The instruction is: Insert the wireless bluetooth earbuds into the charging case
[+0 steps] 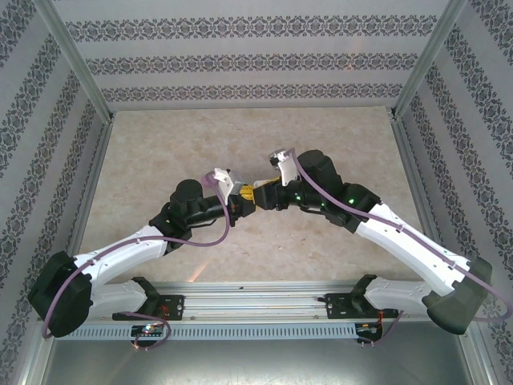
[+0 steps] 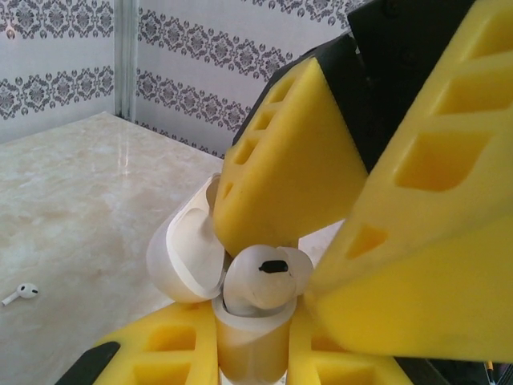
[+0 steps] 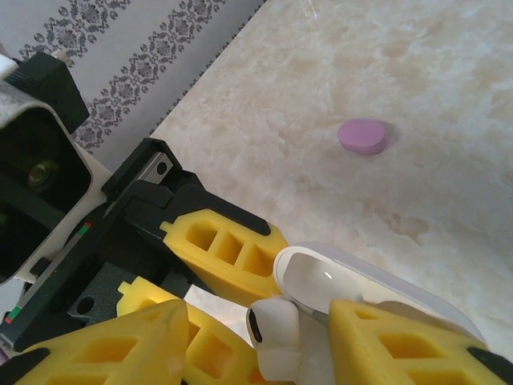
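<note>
Left gripper (image 2: 250, 362): clamped on the case (image 2: 188, 257), lid open.
Right gripper (image 3: 262, 346): jaws apart.
Earbud (image 2: 268, 279): in the case mouth, between the right jaws.

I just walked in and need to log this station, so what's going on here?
The left gripper is shut on a white charging case, with its lid open. The right gripper meets it from the opposite side, its jaws standing apart around a white earbud that sits in the case's mouth; I can't tell whether it is fully seated. Another white earbud lies loose on the table, and a small purple oval object lies there too.
</note>
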### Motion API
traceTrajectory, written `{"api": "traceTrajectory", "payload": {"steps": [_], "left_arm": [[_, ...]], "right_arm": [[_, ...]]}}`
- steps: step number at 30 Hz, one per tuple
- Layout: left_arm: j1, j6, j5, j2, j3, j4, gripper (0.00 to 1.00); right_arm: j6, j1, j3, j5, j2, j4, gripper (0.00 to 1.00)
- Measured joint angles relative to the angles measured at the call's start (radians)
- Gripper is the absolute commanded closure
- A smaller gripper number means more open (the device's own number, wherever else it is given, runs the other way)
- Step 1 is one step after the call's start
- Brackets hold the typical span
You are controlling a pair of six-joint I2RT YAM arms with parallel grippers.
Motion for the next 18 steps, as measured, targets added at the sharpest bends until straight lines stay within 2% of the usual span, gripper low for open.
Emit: {"api": "traceTrajectory", "payload": {"steps": [5, 9, 18], "left_arm": [[0.0, 0.0, 0.0, -0.006, 0.0, 0.007, 1.0], [0.0, 0.0, -0.001, -0.007, 0.0, 0.006, 1.0], [0.0, 0.0, -0.005, -0.007, 0.0, 0.005, 1.0]], "right_arm": [[0.029, 0.0, 0.023, 0.012, -0.01, -0.04, 0.44], [0.061, 0.0, 0.039, 0.013, -0.017, -0.069, 0.48], [0.126, 0.008, 0.053, 0.01, -0.037, -0.089, 0.73]]}}
